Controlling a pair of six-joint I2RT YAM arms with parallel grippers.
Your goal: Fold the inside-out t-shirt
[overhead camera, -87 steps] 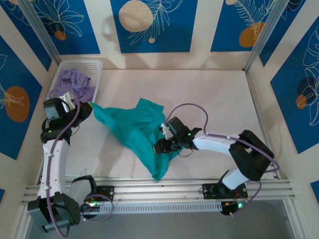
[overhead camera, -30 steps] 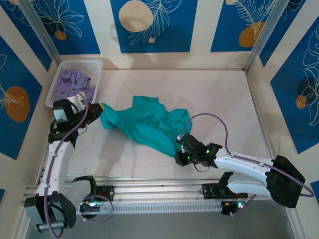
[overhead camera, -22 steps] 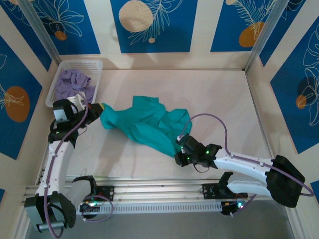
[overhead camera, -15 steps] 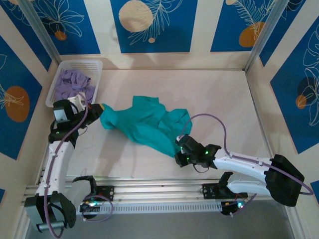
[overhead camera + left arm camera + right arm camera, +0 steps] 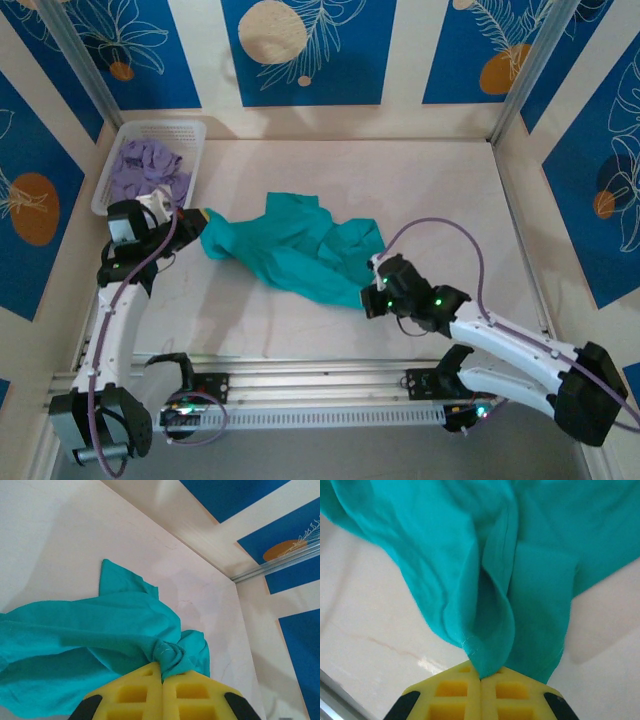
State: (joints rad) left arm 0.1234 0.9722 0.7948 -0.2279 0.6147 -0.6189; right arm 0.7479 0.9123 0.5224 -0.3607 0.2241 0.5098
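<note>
At my far left a white basket [image 5: 190,128] sits in the table's back corner with a pale purple garment [image 5: 145,165] heaped in it; how that cloth is arranged is too crumpled to tell. Just in front of the basket, my left gripper [image 5: 195,215] is clamped on the left end of the inside-out t-shirt [image 5: 290,250]. From above, those fingers show, reaching right from my own wrist. In the left wrist view the yellow pads [image 5: 135,690] are cut off by the bottom edge, and my left gripper [image 5: 161,667] pinches a twisted knot of the t-shirt [image 5: 90,635] in the seam where they press together.

The shirt lies bunched across the middle of the table [image 5: 430,190], stretched between my two claws. Its folds overlap so much that I cannot tell sleeve from hem or collar.

At its near right corner, my right gripper [image 5: 372,295] is closed on the cloth. In the right wrist view, my right gripper [image 5: 480,672] has its pads together on a stitched edge, and the t-shirt [image 5: 520,555] fans upward from it, its far parts cut off by the frame.
</note>
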